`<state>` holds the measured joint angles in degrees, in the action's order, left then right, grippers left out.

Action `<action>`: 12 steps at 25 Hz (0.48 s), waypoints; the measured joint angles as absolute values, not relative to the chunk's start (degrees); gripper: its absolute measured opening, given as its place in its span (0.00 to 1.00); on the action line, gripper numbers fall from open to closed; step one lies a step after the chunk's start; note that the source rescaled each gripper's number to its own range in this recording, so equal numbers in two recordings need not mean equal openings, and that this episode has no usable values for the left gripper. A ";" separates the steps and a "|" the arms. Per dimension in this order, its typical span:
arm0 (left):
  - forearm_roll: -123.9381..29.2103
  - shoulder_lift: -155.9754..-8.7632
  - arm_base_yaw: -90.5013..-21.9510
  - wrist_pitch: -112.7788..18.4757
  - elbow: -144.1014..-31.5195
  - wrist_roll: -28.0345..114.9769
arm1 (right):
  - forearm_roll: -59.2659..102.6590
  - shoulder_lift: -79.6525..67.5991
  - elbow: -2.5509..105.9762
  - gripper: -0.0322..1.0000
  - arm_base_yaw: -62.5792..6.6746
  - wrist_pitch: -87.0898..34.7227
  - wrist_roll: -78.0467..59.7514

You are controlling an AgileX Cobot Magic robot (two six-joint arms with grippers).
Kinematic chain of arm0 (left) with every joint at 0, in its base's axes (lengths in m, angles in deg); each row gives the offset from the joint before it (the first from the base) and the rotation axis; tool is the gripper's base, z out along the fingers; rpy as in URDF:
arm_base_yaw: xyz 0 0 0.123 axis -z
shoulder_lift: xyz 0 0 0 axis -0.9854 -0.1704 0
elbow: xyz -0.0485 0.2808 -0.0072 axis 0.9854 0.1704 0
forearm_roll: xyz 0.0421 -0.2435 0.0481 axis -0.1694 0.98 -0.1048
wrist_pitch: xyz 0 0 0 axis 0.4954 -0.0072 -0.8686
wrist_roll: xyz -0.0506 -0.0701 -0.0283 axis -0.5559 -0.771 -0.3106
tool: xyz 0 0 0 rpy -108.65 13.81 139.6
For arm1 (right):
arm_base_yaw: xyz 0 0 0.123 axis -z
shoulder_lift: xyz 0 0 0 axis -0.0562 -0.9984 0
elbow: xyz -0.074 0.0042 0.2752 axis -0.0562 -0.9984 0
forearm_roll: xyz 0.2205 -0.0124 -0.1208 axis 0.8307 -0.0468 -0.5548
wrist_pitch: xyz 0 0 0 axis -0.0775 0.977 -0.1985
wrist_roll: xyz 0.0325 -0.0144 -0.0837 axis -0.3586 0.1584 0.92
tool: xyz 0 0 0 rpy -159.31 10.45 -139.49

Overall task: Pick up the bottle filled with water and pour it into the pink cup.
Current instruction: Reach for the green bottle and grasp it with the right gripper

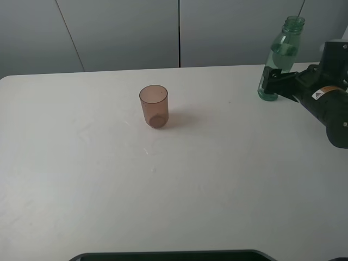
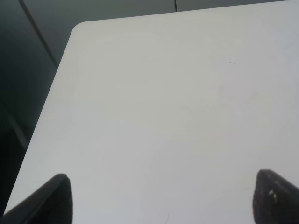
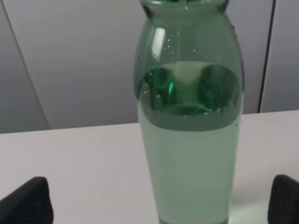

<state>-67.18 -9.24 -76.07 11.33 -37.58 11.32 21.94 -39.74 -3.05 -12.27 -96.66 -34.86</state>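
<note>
A white table point(image 1: 174, 190) with rounded corners fills the view from above, and grey wall panels point(image 1: 125, 32) stand behind its far edge. The pink cup point(image 1: 154, 106) stands upright, mouth up, a little left of the middle and toward the far side, well back from every edge. The bottle point(image 1: 280, 60) stands upright at the far right, close to the table's far edge, capless, with water up to its shoulder. A wide stretch of bare white tabletop lies between cup and bottle, and a wider one spreads toward the near edge, where a dark strip point(image 1: 174, 255) runs along the bottom of the view.

The right gripper point(image 1: 270, 81) reaches in from the right at the bottle's lower body. Its claw is released: in the right wrist view the two black fingertips point(image 3: 28, 200) sit far out on either side of the bottle, with table showing in the gaps.

The left gripper point(image 2: 161, 200) is also released, fingertips point(image 2: 51, 200) spread wide over bare table near a rounded far corner.

A small sticker with a warning triangle point(image 1: 321, 93) sits on the right arm; its writing is too small to read.
</note>
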 joint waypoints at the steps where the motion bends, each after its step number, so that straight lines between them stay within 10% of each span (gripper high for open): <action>1: -67.18 -9.24 -76.07 11.33 -37.58 11.32 | 22.07 -40.59 -1.96 1.00 -12.27 -96.53 -34.86; 12: -67.18 -9.24 -76.07 11.33 -37.58 11.32 | 26.25 -48.72 8.44 1.00 -12.27 -94.09 -31.33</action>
